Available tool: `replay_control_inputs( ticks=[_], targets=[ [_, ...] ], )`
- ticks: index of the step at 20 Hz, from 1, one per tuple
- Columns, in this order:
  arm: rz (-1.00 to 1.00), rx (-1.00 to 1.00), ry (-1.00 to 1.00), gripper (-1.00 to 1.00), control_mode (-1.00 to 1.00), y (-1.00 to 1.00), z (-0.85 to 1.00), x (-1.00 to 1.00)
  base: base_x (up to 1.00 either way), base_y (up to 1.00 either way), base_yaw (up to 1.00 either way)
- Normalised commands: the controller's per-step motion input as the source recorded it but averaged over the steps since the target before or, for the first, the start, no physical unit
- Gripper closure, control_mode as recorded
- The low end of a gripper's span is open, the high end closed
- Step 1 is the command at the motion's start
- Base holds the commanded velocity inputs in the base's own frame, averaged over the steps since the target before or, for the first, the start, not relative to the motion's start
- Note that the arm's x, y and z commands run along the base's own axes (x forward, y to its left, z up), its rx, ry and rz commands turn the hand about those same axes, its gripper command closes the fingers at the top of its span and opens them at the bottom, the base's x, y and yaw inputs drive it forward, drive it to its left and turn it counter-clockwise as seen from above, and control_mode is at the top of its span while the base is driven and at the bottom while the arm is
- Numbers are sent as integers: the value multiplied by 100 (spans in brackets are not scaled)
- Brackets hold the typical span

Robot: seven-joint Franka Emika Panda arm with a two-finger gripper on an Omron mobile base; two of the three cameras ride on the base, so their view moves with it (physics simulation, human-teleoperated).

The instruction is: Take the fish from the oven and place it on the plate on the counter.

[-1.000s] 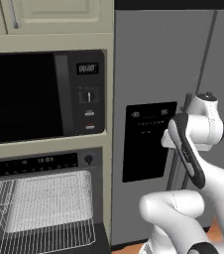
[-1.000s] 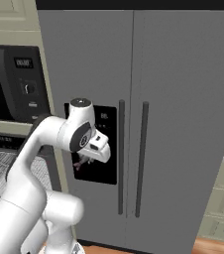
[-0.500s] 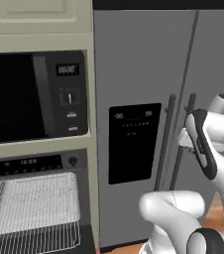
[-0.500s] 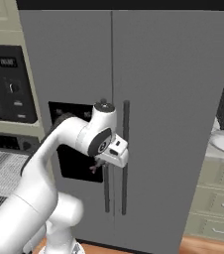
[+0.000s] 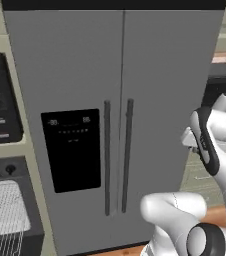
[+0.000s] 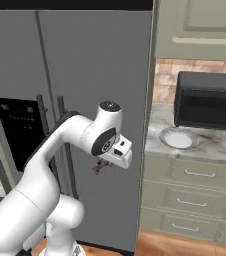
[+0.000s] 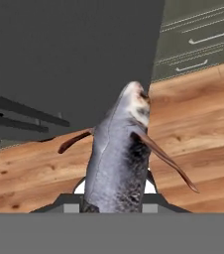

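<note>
**Inspector A:** Left base view first. Noted: oven (image 5: 5, 210) at lower left edge, wire rack just showing. Large grey fridge (image 5: 115, 125) straight ahead. Arm at right edge, wrist raised; gripper hidden behind the wrist here, state impossible to tell from this side.

**Inspector B:** Right base view. Gripper (image 6: 101, 167) under the wrist, in front of the fridge door, with a small dark reddish shape hanging from it: judged to be the fish (image 6: 100, 168). Plate (image 6: 178, 138) on the counter (image 6: 205, 145), well apart to the right, just in front of a black appliance (image 6: 207, 100).

**Inspector A:** Hand view. Fish (image 7: 119, 158) clamped between the fingers, head pointing away, fins splayed over wooden floor (image 7: 183, 129). Grip around the thick body, behind the fins; fingers showing on both sides of the body.

**Inspector B:** Risks, as judgement. Hold on the wide, thick body: possible slip during a swing toward the counter, with a drop onto the floor. Gripper close to the fridge door: possible knock on a wide turn. Plate small and near the counter edge: possible miss or nudge if released too early or from too high.
</note>
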Motion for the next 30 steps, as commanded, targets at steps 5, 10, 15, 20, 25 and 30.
replay_control_inputs(
  ticks=[5,10,15,20,25,30],
  targets=[
    [0,0,0,100,100,0,0,0,14,-96,13],
    [0,0,0,100,100,0,0,0,35,-72,21],
    [0,0,0,100,100,0,0,0,83,-62,24],
    [0,0,0,100,100,0,0,0,68,-81,33],
    [7,0,0,100,-100,-11,0,7,28,-58,30],
    [21,0,-4,100,-100,-18,0,25,0,0,0]
  ],
)
